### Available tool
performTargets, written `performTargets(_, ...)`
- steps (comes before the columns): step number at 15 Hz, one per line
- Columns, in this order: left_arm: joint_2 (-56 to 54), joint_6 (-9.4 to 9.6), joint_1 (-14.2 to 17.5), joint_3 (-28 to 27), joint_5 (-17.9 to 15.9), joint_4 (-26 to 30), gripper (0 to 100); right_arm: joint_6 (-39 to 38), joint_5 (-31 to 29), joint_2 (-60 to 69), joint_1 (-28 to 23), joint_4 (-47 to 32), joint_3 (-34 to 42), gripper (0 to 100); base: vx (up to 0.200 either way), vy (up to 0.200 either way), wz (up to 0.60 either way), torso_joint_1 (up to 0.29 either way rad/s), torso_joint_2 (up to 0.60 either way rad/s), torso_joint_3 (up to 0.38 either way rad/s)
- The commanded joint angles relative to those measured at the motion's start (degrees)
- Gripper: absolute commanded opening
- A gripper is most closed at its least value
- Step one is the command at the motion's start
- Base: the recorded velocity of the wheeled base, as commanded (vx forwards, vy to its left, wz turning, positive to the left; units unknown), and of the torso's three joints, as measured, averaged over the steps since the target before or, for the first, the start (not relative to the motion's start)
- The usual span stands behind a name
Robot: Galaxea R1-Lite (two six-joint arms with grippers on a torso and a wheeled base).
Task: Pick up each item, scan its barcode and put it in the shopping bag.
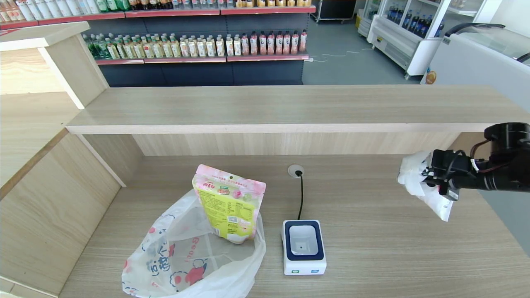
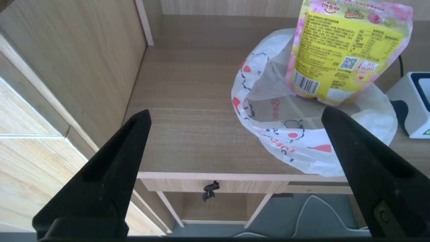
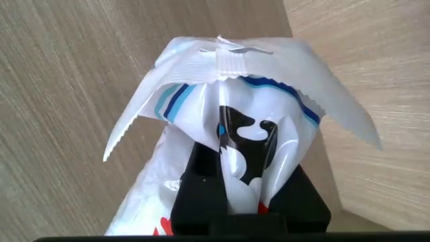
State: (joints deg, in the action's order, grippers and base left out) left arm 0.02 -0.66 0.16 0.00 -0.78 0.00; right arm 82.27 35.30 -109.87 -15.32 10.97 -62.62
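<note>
Gaping wide, my left pincer (image 2: 235, 114) held nothing, near the counter's (image 1: 372, 248) front left edge. On the counter lay the open shopping bag (image 1: 182, 260), with a pink and yellow pouch (image 1: 230, 205) standing upright in its mouth. Just right of it sat the scanner (image 1: 303, 246). Far right, above the counter, my right pincer (image 1: 428, 176) pinched a white packet (image 1: 437, 205).

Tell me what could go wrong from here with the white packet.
The right tool pinches the white packet in a crumpled fold, so it may slip on the way to the scanner. The creases could also hide its barcode. The pouch stands in the mouth of the shopping bag and may block the packet or topple when it is dropped in.
</note>
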Motion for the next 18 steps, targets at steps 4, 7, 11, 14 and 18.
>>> performTargets(4,-0.02,-0.04,0.02,0.00,-0.01,0.00,100,13.35,4.51,19.08,-3.13,19.70,16.92,0,0.000,0.000,0.00,0.000,0.00,0.000)
performTargets(7,-0.02,-0.04,0.02,0.00,-0.01,0.00,100,15.02,7.32,24.53,-2.43,37.28,27.12,0,0.000,0.000,0.00,0.000,0.00,0.000)
performTargets(11,-0.02,-0.04,0.02,0.00,-0.01,0.00,100,17.75,17.61,34.82,-1.46,57.93,38.63,0,0.000,0.000,0.00,0.000,0.00,0.000)
performTargets(14,-0.02,-0.04,0.02,0.00,-0.01,0.00,100,21.44,18.49,45.54,-0.41,79.03,41.71,0,0.000,0.000,0.00,0.000,0.00,0.000)
performTargets(18,-0.02,-0.04,0.02,0.00,-0.01,0.00,100,42.62,21.03,58.28,4.16,77.09,43.90,0,0.000,0.000,0.00,0.000,0.00,0.000)
